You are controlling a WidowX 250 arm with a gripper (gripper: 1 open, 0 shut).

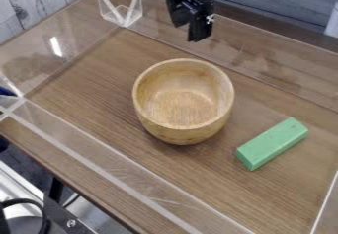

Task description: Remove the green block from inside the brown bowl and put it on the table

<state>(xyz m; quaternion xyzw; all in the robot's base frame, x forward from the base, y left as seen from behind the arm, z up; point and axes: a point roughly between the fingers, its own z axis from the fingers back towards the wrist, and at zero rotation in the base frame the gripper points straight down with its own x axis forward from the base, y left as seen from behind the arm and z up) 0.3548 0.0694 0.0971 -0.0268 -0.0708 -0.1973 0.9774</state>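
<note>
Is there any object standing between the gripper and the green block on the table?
The brown bowl sits roughly between the gripper at the far edge and the green block, which already lies on the table beside the bowl. The bowl looks empty. Nothing else intervenes.

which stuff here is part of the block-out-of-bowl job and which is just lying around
Part of the job:
- green block, already lying on the table
- brown bowl, empty
- gripper, open, behind the bowl

Just there:
- clear acrylic walls
- clear stand in the back corner

bare table (106, 80) rings the brown bowl (184, 102); clear acrylic walls (66, 154) fence the edges.
</note>
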